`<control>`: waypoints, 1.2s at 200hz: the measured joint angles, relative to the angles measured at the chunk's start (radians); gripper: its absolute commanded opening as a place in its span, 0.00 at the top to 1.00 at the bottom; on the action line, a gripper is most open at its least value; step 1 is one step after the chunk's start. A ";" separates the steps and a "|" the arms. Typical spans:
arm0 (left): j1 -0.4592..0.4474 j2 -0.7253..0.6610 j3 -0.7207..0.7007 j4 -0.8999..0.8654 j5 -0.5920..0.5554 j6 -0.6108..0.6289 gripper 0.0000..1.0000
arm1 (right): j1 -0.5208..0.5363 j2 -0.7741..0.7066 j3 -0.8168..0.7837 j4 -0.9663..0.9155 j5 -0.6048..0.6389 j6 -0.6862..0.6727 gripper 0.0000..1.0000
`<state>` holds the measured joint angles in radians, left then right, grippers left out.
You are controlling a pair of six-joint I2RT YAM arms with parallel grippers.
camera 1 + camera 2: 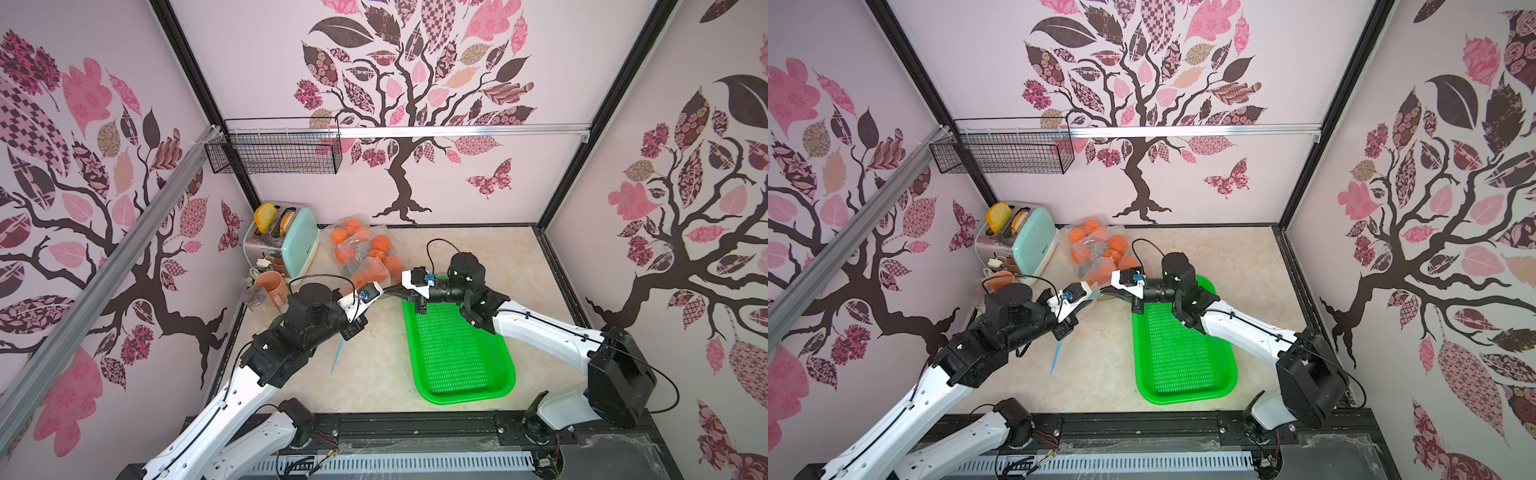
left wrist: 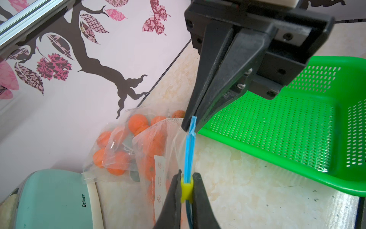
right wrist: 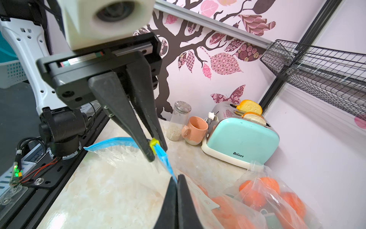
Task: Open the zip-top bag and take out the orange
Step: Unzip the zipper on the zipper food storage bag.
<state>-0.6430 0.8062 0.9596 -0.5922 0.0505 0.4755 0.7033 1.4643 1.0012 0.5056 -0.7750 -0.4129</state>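
Left wrist view: the left fingers (image 2: 179,180) are almost closed, pinching the yellow slider (image 2: 186,190) that rides on the blue zip strip (image 2: 189,154). The right fingers (image 2: 188,123) are fully closed on the strip's other end. The strip runs straight and taut between the two grips. The clear bag (image 2: 170,150) hangs beside it, with an orange (image 2: 147,168) showing through the plastic.

Right wrist view: it shows the same two grips. More strip curves away behind the slider, and I cannot tell whether that stretch is parted.

In both top views the bag is held high over the table (image 1: 374,382), toward its far edge. It sits between the pile of bagged oranges (image 1: 365,249) and the green tray (image 1: 461,398).

The right grip should serve as a fixed anchor. The left should draw the slider along the strip's own line, steadily and without twisting, so the slider doesn't slip free or the thin plastic tear.
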 measured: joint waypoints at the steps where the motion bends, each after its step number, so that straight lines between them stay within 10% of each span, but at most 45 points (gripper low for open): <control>1: 0.000 -0.001 0.001 -0.002 -0.001 -0.001 1.00 | 0.000 0.000 0.000 0.000 0.000 0.001 1.00; 240: 0.002 -0.035 0.224 -0.468 -0.204 -0.217 1.00 | -0.140 0.001 -0.002 0.131 0.139 0.211 1.00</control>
<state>-0.6415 0.7708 1.1839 -1.0607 -0.1532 0.2581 0.5636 1.4651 0.9989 0.6365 -0.6361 -0.2016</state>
